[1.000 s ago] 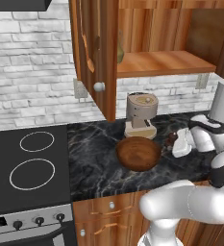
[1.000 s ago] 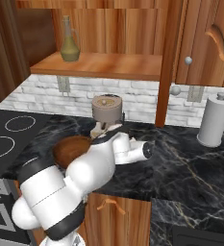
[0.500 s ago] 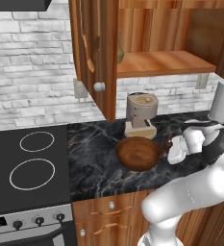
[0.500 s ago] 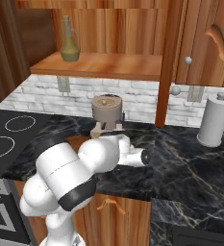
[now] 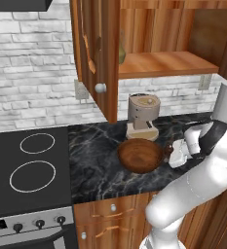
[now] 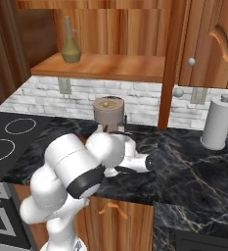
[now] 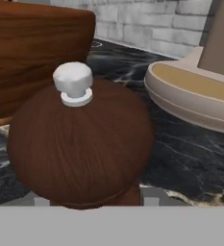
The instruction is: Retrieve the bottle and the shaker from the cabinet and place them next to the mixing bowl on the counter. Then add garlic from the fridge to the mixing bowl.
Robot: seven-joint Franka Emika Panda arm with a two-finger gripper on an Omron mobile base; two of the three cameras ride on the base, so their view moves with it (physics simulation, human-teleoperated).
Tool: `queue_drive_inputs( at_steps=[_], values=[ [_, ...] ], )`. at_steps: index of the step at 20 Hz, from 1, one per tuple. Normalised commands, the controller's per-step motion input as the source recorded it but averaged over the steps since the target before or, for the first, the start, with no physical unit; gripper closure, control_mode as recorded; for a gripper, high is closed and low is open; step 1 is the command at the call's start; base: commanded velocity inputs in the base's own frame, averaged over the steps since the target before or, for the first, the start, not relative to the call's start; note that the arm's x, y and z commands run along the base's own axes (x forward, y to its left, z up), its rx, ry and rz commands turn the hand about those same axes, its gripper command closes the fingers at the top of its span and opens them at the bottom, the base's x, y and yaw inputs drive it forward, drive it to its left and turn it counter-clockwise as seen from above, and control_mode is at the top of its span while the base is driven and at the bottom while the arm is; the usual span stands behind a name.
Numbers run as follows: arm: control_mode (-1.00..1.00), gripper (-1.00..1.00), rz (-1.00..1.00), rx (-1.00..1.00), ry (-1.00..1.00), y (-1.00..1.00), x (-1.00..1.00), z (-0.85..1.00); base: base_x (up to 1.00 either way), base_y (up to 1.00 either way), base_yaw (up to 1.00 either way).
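The shaker (image 7: 80,144), a round dark-wood knob shape with a small white cap, looms close in the hand view, and my gripper (image 5: 176,153) is shut on it. It stands low over the black marble counter just right of the wooden mixing bowl (image 5: 140,155), whose side rises close behind the shaker (image 7: 36,53). From the left base view the shaker (image 5: 169,150) is a small dark shape between hand and bowl. The olive glass bottle (image 6: 70,46) stands on the open cabinet's shelf, at its left end. The shaker partly hides my fingertips.
A beige coffee machine (image 5: 143,114) stands behind the bowl, its base (image 7: 200,96) close to the shaker. The open cabinet door (image 5: 98,53) hangs over the counter. A paper towel roll (image 6: 218,122) stands at the right, the stove (image 5: 27,165) at the left.
The hand with the shaker has sunk a little and edged toward the bowl. The arm's elbow has swung inward and higher.
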Motion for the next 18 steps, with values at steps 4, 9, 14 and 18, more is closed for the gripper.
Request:
queue_drive_inputs(
  at_steps=[4, 9, 14, 18],
  values=[
    [-1.00, -1.00, 0.00, 0.00, 0.00, 0.01, 0.00, 0.00, 0.00, 0.00, 0.00],
    [-1.00, -1.00, 0.00, 0.00, 0.00, 0.02, -0.16, 0.01, 0.00, 0.00, 0.00],
    [-1.00, -1.00, -0.01, 0.00, -0.02, 0.06, -0.35, 0.13, 0.00, 0.00, 0.00],
    [-1.00, -1.00, -0.18, 0.00, -0.05, 0.00, -0.55, 0.30, 0.00, 0.00, 0.00]
  ],
)
